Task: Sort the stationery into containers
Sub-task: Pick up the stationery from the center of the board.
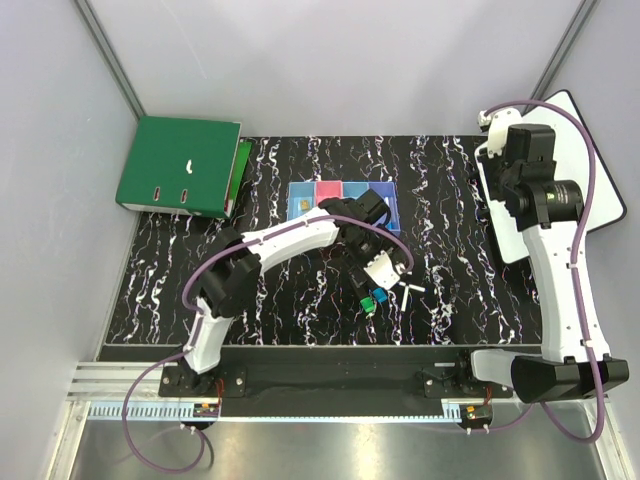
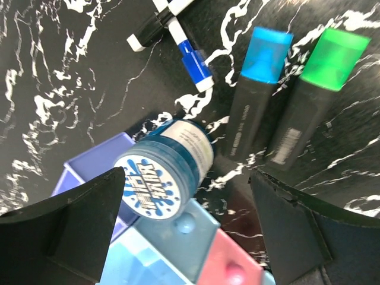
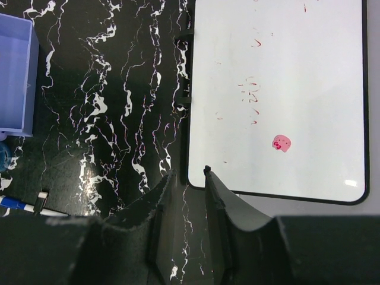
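The blue jar lies on its side at the edge of the bins, close to my left fingertip and apart from the right one. My left gripper is open wide around it, low over the mat. Two black markers, one with a blue cap and one with a green cap, lie just beyond; they also show in the top view. Thin white pens lie crossed past them. The joined bins sit mid-table. My right gripper is part open and empty, above the board's corner.
A green ring binder lies at the back left. A white board with a black rim lies at the right, also in the right wrist view. The purple-blue bin and a pen show at that view's left edge.
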